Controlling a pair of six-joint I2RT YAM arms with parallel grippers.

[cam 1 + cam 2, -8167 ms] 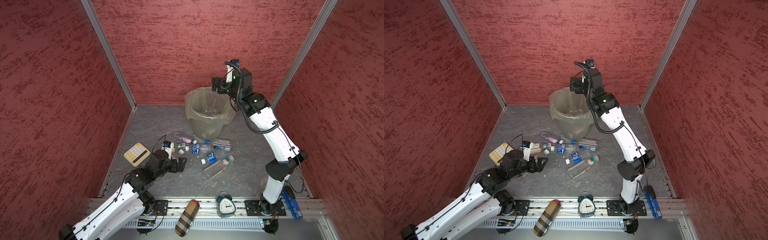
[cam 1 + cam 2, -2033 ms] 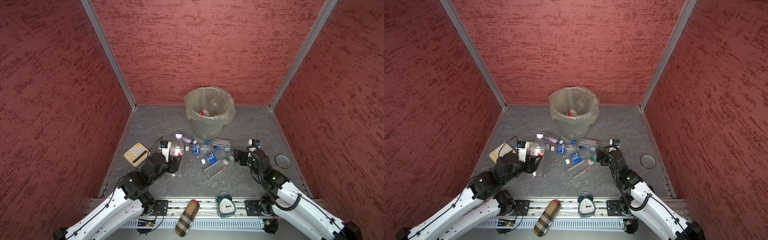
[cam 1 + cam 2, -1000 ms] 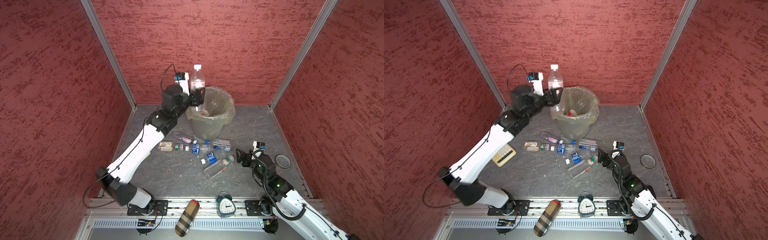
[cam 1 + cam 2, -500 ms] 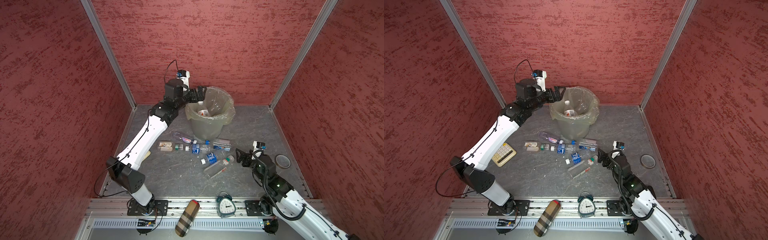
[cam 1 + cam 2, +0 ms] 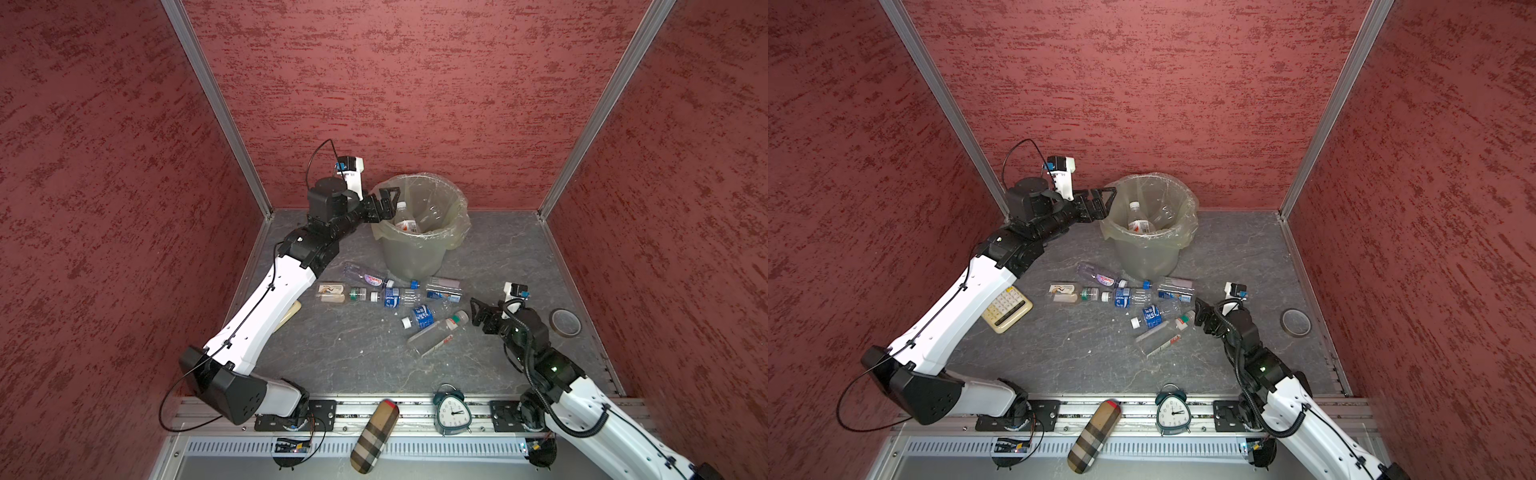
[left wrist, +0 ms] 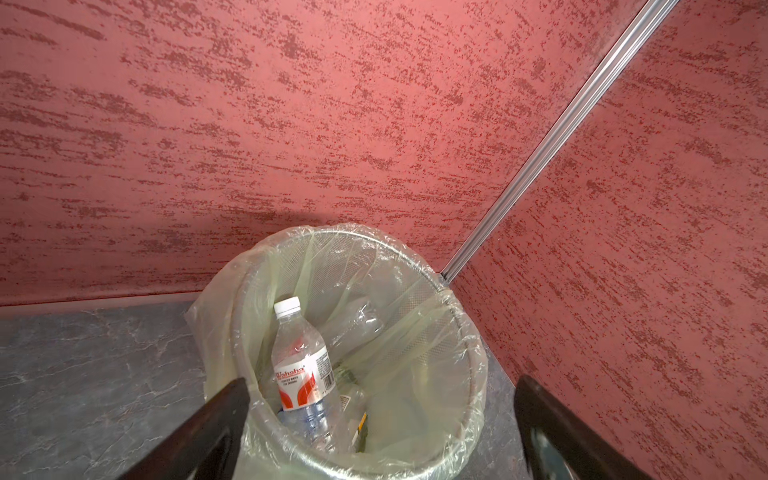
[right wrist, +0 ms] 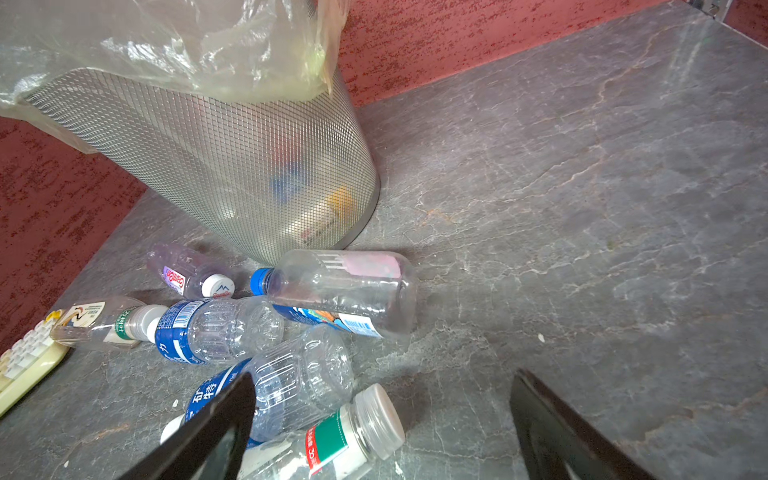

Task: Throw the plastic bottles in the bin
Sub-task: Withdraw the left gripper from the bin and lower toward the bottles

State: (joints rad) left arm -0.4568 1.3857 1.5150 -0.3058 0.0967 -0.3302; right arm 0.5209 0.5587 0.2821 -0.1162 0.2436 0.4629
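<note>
Grey stone-look desk [image 5: 340, 357] w/ pale veins and a few white crumbs. Red textured walls [image 5: 415, 104] on 3 sides, alu posts [image 5: 216, 108] at both back corners. The bin [image 5: 411, 257] stands nr the back edge, approx. mid: mesh wall, yellowish bag over the rim. At that rim hangs the left tool [image 5: 390, 202], jaws wide apart, empty. A white-capped bottle [image 6: 301, 374] w/ red-white label lies inside the bin. Other plastic bottles [image 5: 399, 297] lie loose on the desk just in front of the bin. Low beside them, toward the right edge, is the right tool [image 5: 478, 316], released, nothing in it. Near the left edge is a calculator [image 5: 1007, 309], nr the right edge a tape roll [image 5: 565, 322]. A clock [image 5: 452, 415] & plaid case [image 5: 374, 432] sit on the front rail [image 5: 415, 411].
</note>
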